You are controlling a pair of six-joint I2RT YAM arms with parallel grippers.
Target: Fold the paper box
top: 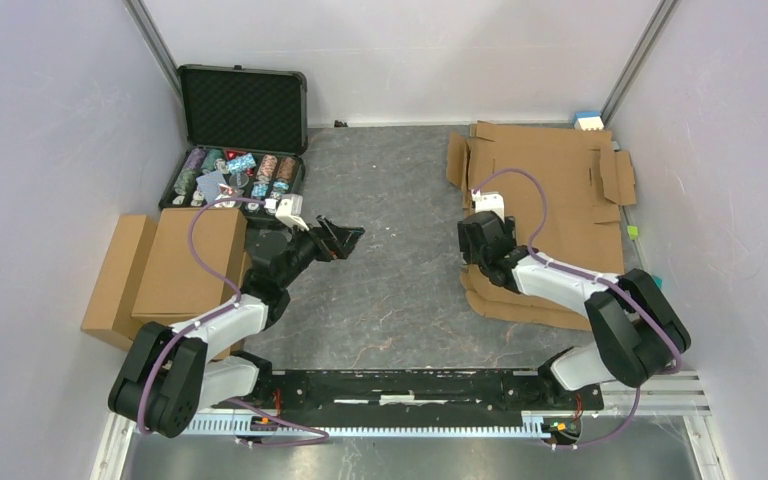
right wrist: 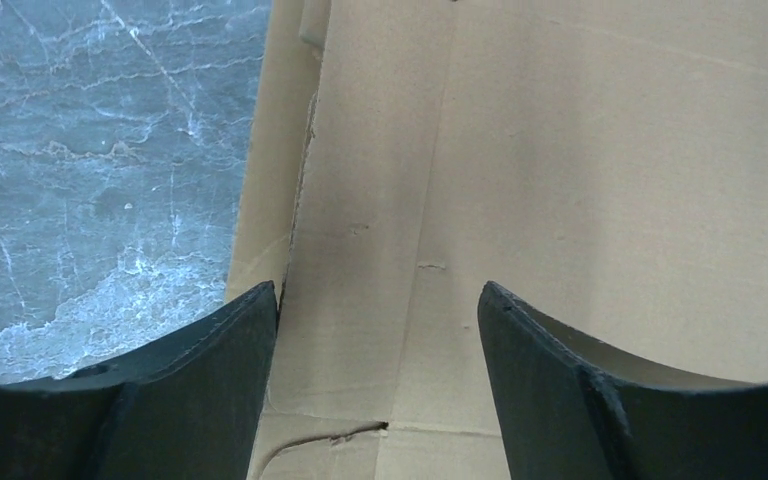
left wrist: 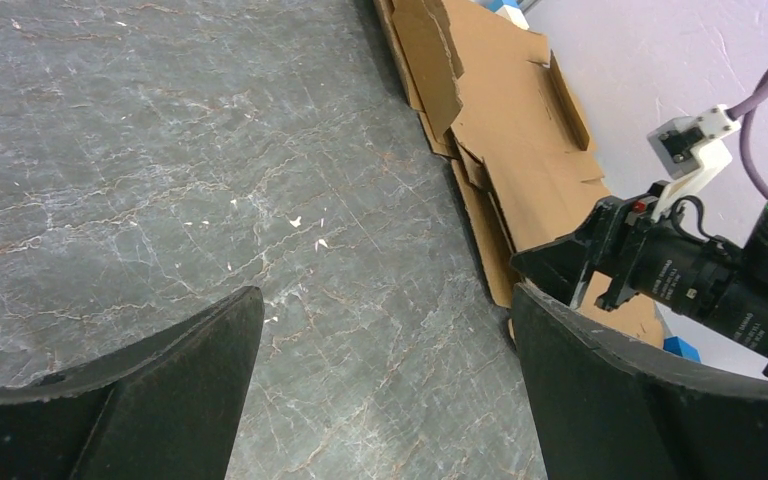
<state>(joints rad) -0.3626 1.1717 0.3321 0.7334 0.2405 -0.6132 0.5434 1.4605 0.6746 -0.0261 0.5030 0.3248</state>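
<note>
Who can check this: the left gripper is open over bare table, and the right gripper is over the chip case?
One slip: the right gripper is over the cardboard instead, as the right wrist view shows. The left gripper is indeed open over bare table.

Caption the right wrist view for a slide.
Right gripper, jaws apart, poised over the unfolded paper box beside the grey marbled tabletop.

Grey marbled bench (top: 390, 200): open black case (top: 243, 105) of poker chips (top: 260, 172) at far left, two closed brown boxes (top: 175, 275) stacked just nearer, a small blue-and-white block (top: 588, 121) in the far right corner.
</note>
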